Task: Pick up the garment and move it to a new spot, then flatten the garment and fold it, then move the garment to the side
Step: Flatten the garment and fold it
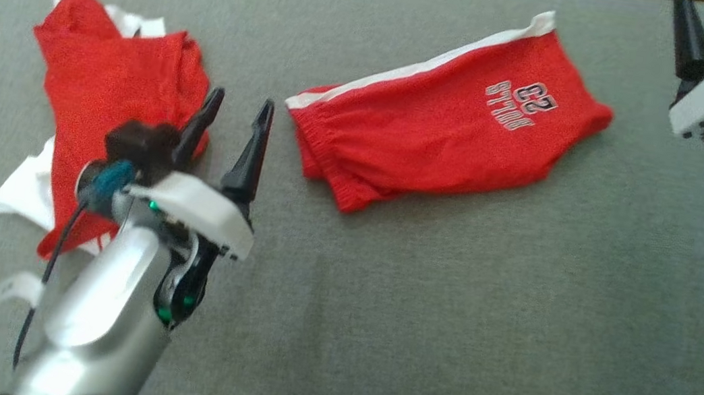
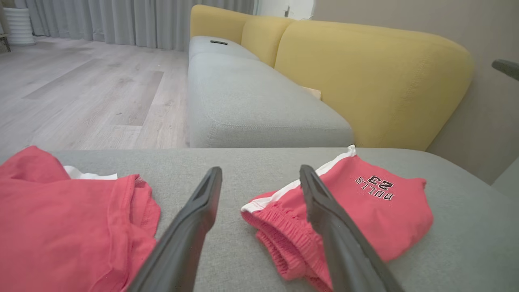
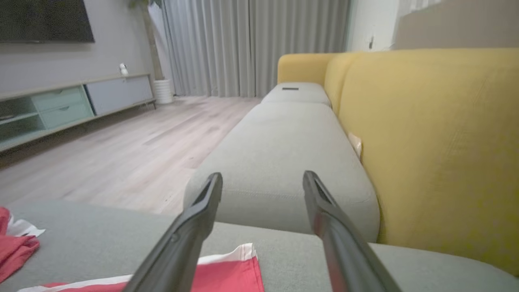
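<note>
Folded shorts [image 1: 451, 115] on cushion [image 1: 446, 305].
Both spread, empty: left hand [image 1: 243, 99] at their 9 o'clock, right hand [image 3: 261, 175] at 2.

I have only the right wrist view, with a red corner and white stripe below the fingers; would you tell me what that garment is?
Observer: Red shorts printed "BULLS 23", apparently folded in half, lying on the grey cushion.
Operator: Thank you. Where is the left gripper?
Observer: The left gripper hovers open and empty between the shorts' waistband end and a crumpled red and white garment.
Operator: And where does my right gripper stand relative to the shorts?
Observer: The right gripper is open, off past the shorts' printed end, holding nothing.
</note>
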Robot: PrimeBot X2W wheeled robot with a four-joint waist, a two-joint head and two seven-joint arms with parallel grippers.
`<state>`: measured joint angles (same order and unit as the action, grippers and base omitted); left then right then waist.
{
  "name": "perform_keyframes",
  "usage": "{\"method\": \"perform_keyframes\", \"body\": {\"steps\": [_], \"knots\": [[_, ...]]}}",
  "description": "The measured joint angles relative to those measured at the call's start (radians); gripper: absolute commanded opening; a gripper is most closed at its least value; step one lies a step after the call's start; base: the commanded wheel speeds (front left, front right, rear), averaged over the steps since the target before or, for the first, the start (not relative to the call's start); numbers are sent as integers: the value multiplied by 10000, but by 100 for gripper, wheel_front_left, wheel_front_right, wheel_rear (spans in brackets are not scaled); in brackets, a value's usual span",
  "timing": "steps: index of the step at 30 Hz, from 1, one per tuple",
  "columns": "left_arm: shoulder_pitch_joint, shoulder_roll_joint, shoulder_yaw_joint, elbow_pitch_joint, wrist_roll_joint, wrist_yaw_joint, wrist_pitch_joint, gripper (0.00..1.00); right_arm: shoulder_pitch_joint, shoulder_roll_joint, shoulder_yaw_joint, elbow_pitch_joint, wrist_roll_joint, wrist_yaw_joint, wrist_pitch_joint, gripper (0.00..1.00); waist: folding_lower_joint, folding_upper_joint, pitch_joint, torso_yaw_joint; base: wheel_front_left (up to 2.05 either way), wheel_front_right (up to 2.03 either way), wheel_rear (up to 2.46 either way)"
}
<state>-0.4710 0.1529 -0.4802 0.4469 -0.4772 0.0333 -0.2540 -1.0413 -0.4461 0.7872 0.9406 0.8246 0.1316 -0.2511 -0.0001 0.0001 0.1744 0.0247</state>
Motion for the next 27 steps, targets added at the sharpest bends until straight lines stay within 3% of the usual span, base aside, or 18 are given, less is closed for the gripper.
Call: {"method": "perform_keyframes", "body": {"steps": [4,9,13,18,27], "knots": [[881,-82,623,-639,113,44,0,100,1686,585,-2366,-1047,-1618,0,-15,100,0,0,-452,-259,0,0,0],[2150,-360,1304,-1323,686,19,0,100,4561,2174,-5457,-2454,-3963,0,-13,100,0,0,-944,-532,0,0,0],[3057,-619,1751,-1739,1229,10,0,100,6508,3461,-7095,-3760,-5657,0,-13,100,0,0,-1256,-658,0,0,0],[3810,-817,2113,-1965,1806,-84,0,100,8121,3904,-7921,-4556,-6059,0,-13,100,0,0,-1441,-662,0,0,0],[4130,-963,2403,-2222,2470,-343,0,100,8568,3937,-7869,-4984,-5590,0,-13,100,0,0,-1128,-535,0,0,0]]}}
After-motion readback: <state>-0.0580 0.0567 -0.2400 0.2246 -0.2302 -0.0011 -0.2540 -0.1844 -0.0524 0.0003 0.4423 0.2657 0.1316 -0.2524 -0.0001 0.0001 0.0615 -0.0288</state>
